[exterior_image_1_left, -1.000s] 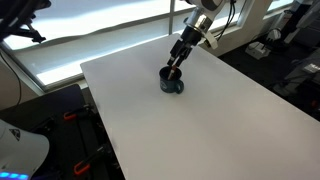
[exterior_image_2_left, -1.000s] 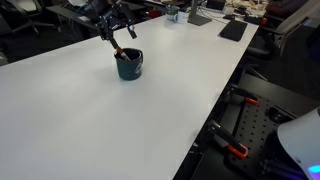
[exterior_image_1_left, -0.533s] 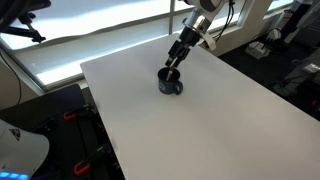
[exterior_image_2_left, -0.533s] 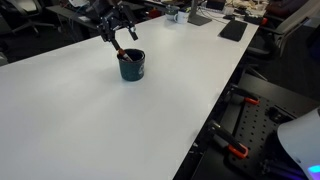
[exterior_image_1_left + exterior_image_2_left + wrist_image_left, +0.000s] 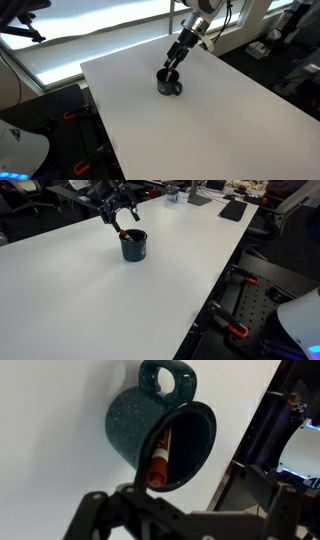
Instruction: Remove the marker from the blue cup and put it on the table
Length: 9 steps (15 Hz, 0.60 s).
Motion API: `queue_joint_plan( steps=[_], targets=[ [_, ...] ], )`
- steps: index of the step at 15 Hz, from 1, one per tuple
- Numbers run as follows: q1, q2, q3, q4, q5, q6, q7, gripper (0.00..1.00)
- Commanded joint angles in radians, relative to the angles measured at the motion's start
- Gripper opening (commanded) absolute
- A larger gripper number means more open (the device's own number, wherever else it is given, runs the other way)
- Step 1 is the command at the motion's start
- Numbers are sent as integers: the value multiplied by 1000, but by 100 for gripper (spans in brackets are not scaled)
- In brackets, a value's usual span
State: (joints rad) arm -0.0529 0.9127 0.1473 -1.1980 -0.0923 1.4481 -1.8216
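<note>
Scene: a wide white table (image 5: 215, 125) is shown with a single robot arm reaching in from its far side. Office clutter is seen beyond the edges.
Blue cup: a dark navy speckled mug (image 5: 140, 430) is stood upright on the far part of the table in both exterior views, well away from the near edge. Its mouth is left open to the arm above.
Cup handle: in the wrist view the handle is turned away from the gripper, so the approach is not blocked by it.
Marker: the reddish pen (image 5: 159, 460) is kept inside the cup and leaned against the inner wall. Its dark end is set deeper and its upper end is raised to the rim on the gripper's side. That raised end is judged the easiest part to pinch.
Gripper: the gripper (image 5: 122, 222) is held just above the cup mouth and tilted along the marker's lean.
Jaws: they are spread wide and nothing is held between them. The spread is judged to be a way of straddling the marker's top before closing.
Task stage: the marker is not yet gripped or lifted. Nothing has been laid on the table.
Next need: a short descent and a closing on the marker alone are judged necessary.
Risk: the cup could be nudged or tipped if its rim is caught by a finger.
</note>
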Motion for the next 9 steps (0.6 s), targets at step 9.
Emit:
queue_joint_plan(
  steps=[9],
  targets=[
    [-8,-47,-2,-81,29,39,-4,72]
  ],
)
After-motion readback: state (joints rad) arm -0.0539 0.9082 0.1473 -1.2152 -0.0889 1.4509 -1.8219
